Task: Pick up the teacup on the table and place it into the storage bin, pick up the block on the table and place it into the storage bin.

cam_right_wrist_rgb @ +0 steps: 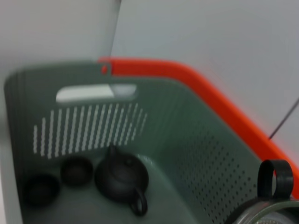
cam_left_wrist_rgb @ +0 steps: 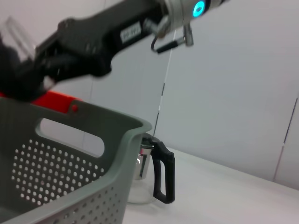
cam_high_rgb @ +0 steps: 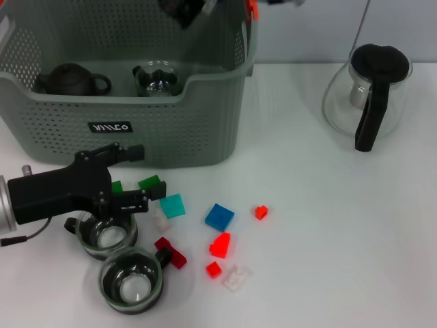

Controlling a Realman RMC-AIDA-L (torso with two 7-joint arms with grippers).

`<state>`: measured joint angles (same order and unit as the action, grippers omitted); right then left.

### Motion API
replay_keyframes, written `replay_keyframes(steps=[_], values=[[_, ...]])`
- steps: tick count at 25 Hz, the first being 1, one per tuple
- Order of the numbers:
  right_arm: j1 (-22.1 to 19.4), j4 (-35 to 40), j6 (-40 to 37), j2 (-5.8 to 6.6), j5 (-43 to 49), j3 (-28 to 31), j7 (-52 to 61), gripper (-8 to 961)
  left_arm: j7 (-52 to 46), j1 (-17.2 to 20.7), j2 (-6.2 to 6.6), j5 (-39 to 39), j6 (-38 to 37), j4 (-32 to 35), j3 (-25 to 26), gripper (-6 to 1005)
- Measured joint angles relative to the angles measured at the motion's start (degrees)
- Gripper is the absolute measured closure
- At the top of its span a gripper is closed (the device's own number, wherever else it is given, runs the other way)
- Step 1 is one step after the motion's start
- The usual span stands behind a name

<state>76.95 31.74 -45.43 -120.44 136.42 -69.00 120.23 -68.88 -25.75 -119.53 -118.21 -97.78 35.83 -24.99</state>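
The grey-green perforated storage bin (cam_high_rgb: 198, 126) stands at the back left; it also shows in the left wrist view (cam_left_wrist_rgb: 70, 186) and the right wrist view (cam_right_wrist_rgb: 196, 135). My right gripper (cam_high_rgb: 183, 9) hangs over the bin's far side, shut on a glass teacup (cam_right_wrist_rgb: 268, 207) with a dark handle. My left gripper (cam_high_rgb: 138, 176) is open, low over the table in front of the bin, above a teacup (cam_high_rgb: 106, 234). A second teacup (cam_high_rgb: 131, 280) stands nearer the front. Several small blocks lie to their right: blue (cam_high_rgb: 219, 216), red (cam_high_rgb: 220, 244), teal (cam_high_rgb: 172, 205), green (cam_high_rgb: 149, 183).
Inside the bin are a dark teapot (cam_high_rgb: 70, 80) and a glass cup (cam_high_rgb: 157, 78); the right wrist view also shows two small dark cups (cam_right_wrist_rgb: 77, 170). A glass jug (cam_high_rgb: 367, 89) with a black handle stands at the back right.
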Motion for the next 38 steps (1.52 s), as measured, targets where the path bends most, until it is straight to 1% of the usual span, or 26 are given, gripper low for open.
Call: replay_keyframes(steps=[2,6,10,23,38], values=[[0.7,-2.5,4.0,-0.44,-0.3,-3.7,0.3,897,0.0,0.1,0.00,0.0,0.1,-0.1,0.5,179],[0.9,-7.0,11.0,-0.59,-5.7,-10.8,0.1,896,0.1,0.3,0.00,0.1,0.2,-0.3,1.3,180],[0.3,-7.9,12.9,-0.60,-6.7,-12.5,0.0,896,0.1,0.6,0.00,0.1,0.2,-0.3,1.6,180],[-1.2,-8.9,13.5,-0.67,-6.9,-13.8,-0.1,897,0.7,0.7,-0.18,0.1,0.3,-0.5,1.7,183],[-1.3,-9.0,12.3,-0.76,-7.0,-14.5,0.0,896,0.7,0.9,-0.20,0.0,0.6,-0.5,1.7,186]])
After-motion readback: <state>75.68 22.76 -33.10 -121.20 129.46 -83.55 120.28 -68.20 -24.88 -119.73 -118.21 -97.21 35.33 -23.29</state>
